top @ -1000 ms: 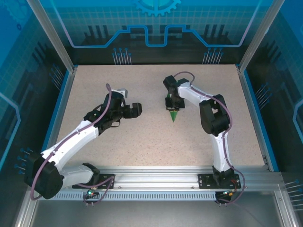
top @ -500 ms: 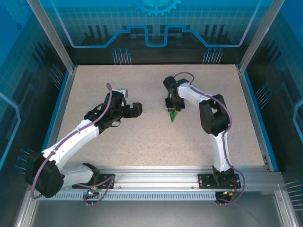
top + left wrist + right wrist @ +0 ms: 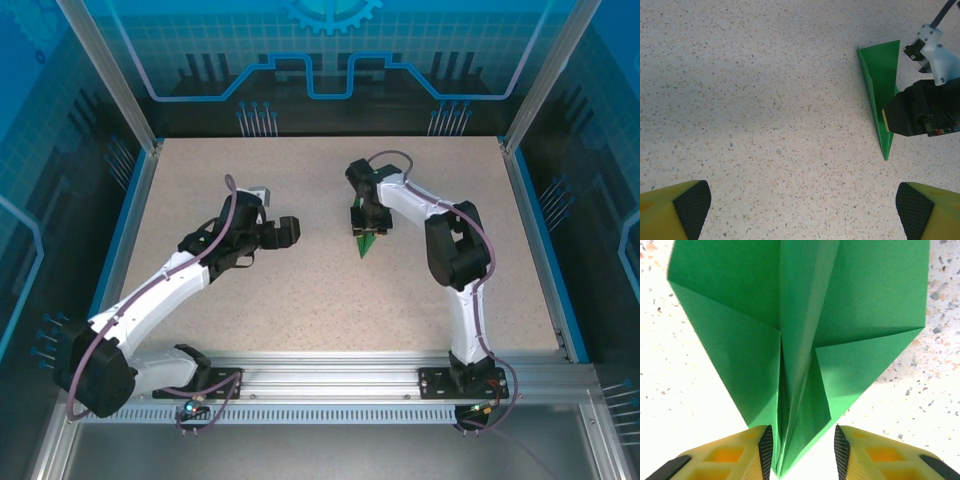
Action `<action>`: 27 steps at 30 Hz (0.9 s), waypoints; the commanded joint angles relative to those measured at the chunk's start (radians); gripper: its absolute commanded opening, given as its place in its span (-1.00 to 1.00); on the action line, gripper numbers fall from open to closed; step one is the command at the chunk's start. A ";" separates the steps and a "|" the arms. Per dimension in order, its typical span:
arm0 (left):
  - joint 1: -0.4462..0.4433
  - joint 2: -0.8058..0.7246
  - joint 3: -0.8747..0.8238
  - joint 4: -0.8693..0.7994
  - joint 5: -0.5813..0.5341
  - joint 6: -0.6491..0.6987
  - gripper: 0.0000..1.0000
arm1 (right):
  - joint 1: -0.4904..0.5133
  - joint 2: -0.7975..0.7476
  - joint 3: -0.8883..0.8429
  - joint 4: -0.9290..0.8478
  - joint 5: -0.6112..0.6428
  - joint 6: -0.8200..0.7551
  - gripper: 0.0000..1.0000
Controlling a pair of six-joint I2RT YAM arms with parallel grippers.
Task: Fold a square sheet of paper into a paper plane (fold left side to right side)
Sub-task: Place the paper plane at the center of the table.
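The square sheet of paper is folded into a slim green paper plane [image 3: 366,241] lying on the speckled table, its point toward the near edge. In the right wrist view the paper plane [image 3: 800,340] spreads its creased wings, and its narrow end sits between my right gripper [image 3: 802,452] pads. The jaws stand apart: the left pad is against the paper and the right pad is clear of it. From above, my right gripper [image 3: 368,224] hovers over the plane's wide end. My left gripper [image 3: 290,231] is wide open, left of the plane [image 3: 882,85], holding nothing.
The table [image 3: 300,290] is bounded by blue rails and aluminium posts. The right arm's black wrist [image 3: 922,112] overlaps the plane's right side in the left wrist view. Open tabletop lies between the two arms.
My right gripper's jaws have parted, loosening their hold on the plane. The plane has settled slightly lower and to the left. The left arm has not moved.
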 commanded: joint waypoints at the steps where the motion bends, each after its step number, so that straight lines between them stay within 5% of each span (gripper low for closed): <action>1: 0.018 0.004 0.034 -0.022 0.009 0.006 0.98 | 0.013 -0.047 -0.014 -0.039 0.021 -0.014 -0.19; 10: 0.057 -0.006 0.026 0.015 0.015 -0.054 0.97 | 0.016 -0.308 -0.157 0.022 0.086 -0.047 0.12; 16: 0.075 -0.054 -0.037 0.132 -0.144 -0.086 0.98 | -0.009 -0.631 -0.372 0.129 0.202 -0.085 0.55; 21: 0.079 -0.148 -0.185 0.386 -0.317 0.021 0.97 | -0.092 -0.874 -0.596 0.282 0.286 -0.079 0.99; 27: 0.086 -0.185 -0.254 0.487 -0.463 0.243 0.97 | -0.262 -1.043 -0.858 0.520 0.247 -0.082 1.00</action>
